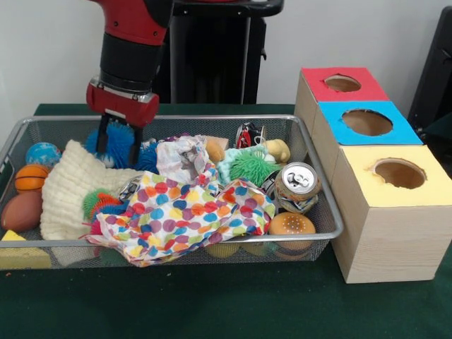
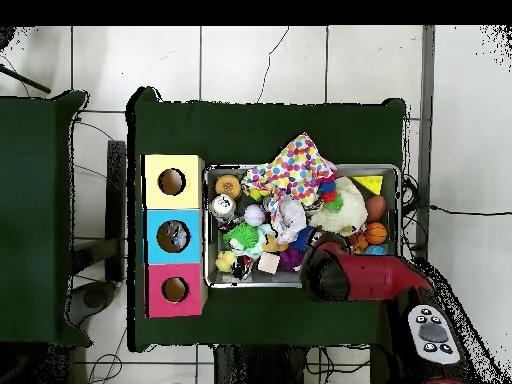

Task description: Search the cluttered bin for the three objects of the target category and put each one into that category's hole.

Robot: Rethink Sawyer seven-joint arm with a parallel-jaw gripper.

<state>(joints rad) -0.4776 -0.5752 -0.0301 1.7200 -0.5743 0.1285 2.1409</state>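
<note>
Nearest the camera, a yellow wedge (image 1: 21, 248) pokes against the front left corner of the wire basket (image 1: 321, 185), which sits on the green table (image 1: 212, 304). Going left to right inside it: a brown football (image 1: 21, 210), a small basketball (image 1: 31, 177) and a blue ball (image 1: 43, 153) at the left end, then a cream knitted cloth (image 1: 70, 187) and a spotted cloth (image 1: 183, 212) draped over the middle, a green spiky ball (image 1: 252, 167), a drinks can (image 1: 297, 185) standing upright and a toy burger (image 1: 291, 226) at the right end. Beside the basket stand three boxes with round holes: yellow (image 1: 395, 212) nearest, blue (image 1: 364, 126) behind it, red (image 1: 340, 83) at the back.

My gripper (image 1: 118, 145) is down at the basket's back left, over a blue spiky toy (image 1: 121, 141). My fingers (image 1: 103, 134) hang a little apart on either side of it, and I cannot tell whether they grip it or only straddle it.

I judge I am at the picking step of the search. Nothing shows which kind of object is wanted, and from overhead something seems to lie in the blue box's hole, though I cannot make it out. Next, I would need to close firmly on the soft spikes, lift clear of the cloths without snagging them, and cross the full length of the basket to the boxes.
</note>
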